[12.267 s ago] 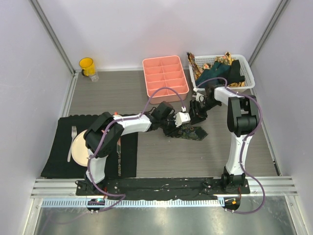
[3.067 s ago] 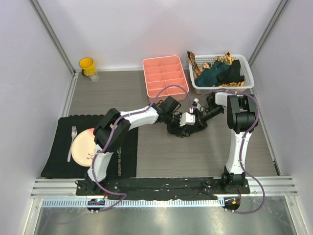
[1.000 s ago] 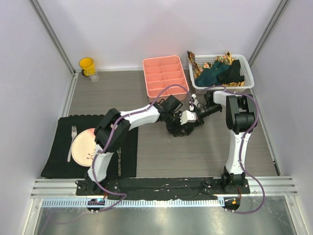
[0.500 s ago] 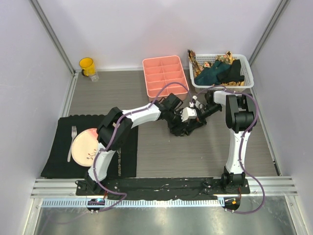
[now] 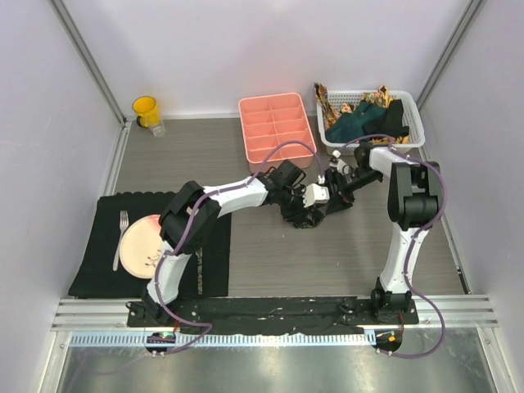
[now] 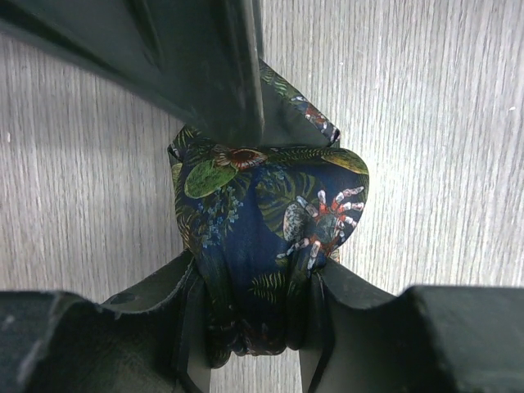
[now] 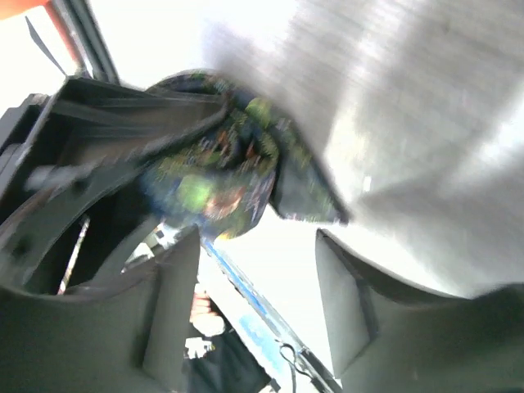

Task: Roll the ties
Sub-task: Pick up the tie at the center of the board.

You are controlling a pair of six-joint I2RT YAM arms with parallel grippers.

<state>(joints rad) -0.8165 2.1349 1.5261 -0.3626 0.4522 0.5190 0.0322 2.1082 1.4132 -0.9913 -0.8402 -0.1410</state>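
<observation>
Unrolling risk: the left hand (image 6: 254,323) pinches the rolled tie (image 6: 266,221) on the bench (image 5: 368,246), 5 o'clock of the pink tray (image 5: 277,131). The right hand (image 7: 255,250) stands wide, empty; a slackened pinch may free the coil.

I record a grey wood-grain desk (image 5: 188,160) with a pink divided tray (image 5: 277,131) at its far side. Just right of the tray stands a white slotted basket (image 5: 413,123). Well left of the tray, by the back wall, sits a yellow cup (image 5: 146,110). Left of the tray and nearer me lies a black placemat (image 5: 94,262) bearing a pale round plate (image 5: 137,244), with a fork (image 5: 119,239) beside the plate on the side away from the tray.
</observation>
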